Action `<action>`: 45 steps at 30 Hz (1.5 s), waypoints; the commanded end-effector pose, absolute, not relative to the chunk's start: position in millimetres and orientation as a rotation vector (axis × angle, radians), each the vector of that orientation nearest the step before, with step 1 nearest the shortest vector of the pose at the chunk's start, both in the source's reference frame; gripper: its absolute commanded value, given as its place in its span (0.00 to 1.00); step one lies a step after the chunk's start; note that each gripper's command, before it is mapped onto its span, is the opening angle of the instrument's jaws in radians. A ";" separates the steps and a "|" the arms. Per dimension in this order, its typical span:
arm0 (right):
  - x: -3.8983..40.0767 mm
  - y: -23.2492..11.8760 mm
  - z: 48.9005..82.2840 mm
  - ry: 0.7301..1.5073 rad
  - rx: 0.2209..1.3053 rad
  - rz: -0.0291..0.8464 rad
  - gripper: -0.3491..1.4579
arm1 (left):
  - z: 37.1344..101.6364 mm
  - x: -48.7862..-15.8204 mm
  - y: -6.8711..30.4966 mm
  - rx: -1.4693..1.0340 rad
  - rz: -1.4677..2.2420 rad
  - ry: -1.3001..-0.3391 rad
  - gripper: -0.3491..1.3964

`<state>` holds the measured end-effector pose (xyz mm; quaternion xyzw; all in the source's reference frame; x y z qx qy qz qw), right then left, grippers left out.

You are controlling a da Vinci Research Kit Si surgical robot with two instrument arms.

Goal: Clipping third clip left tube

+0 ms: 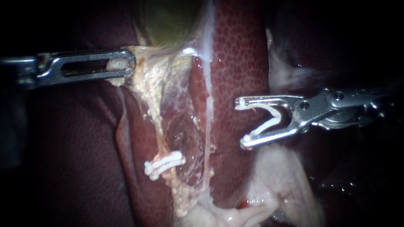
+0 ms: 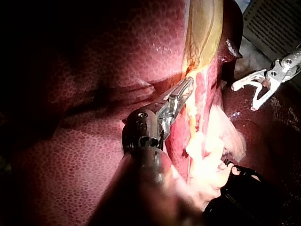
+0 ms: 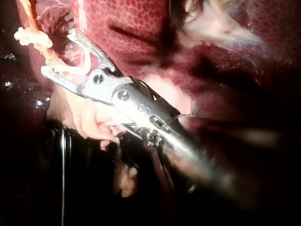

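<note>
White clip (image 1: 269, 120) held apart from left tube (image 1: 159, 126)
Spread jaws of right instrument (image 1: 243, 122) gripped it; left instrument (image 1: 128, 66) jaws clamped pale tissue (image 1: 145, 82).

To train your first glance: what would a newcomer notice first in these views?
First, the open white V-shaped plastic clip seated between the jaws of the silver right instrument, over the dark red liver. Next, two shut white clips on the thin pale left tube, while the silver left instrument grips pale stringy tissue below the yellow-green gallbladder.
</note>
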<state>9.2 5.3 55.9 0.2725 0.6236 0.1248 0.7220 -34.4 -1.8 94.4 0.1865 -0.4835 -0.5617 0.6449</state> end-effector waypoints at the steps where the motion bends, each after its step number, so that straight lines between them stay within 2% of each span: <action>1: 9.6 5.2 56.1 1.381 0.594 0.274 0.52 | 94.4 -34.4 -1.8 0.425 -1.278 -1.101 0.07; 9: 14.6 4.0 58.6 1.410 0.599 0.272 0.52 | 94.4 -34.4 -2.0 0.423 -1.278 -1.101 0.07; 25: 22.8 1.6 64.1 1.389 0.674 0.284 0.52 | 94.3 -34.4 -2.1 0.422 -1.278 -1.101 0.07; 34: 25.3 0.8 64.6 1.385 0.739 0.292 0.52 | 94.2 -34.4 -2.2 0.422 -1.279 -1.101 0.07; 45: 27.1 0.8 64.0 1.444 0.895 0.340 0.52 | 94.2 -34.4 -2.2 0.422 -1.279 -1.101 0.07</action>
